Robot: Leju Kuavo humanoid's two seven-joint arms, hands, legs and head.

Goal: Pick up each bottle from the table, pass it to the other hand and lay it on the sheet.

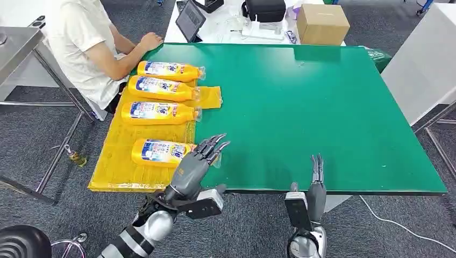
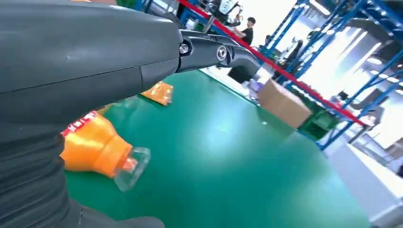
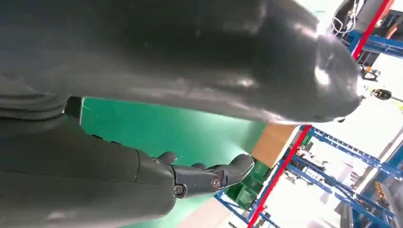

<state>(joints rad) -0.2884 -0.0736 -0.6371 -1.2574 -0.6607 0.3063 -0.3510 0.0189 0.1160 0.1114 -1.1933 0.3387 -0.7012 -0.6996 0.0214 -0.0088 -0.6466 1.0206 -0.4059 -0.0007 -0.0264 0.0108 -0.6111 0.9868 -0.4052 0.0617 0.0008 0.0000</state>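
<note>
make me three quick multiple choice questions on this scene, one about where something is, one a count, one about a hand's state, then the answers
1. Where does the cardboard box stand?
A. on the yellow sheet
B. on the white table beyond the far edge of the green table
C. on the floor under the green table

2. How many orange bottles lie on the yellow sheet?
A. two
B. four
C. six

3. What state is the left hand in?
A. gripping a bottle
C. fingers spread, holding nothing
B. curled into a fist

Answers:
1 B: the box sits past the far edge of the green table, among the clutter there.
2 B: four bottles lie in a column, from the farthest bottle to the nearest bottle.
3 C: the fingers are extended over the nearest bottle's cap end and close on nothing.
</note>
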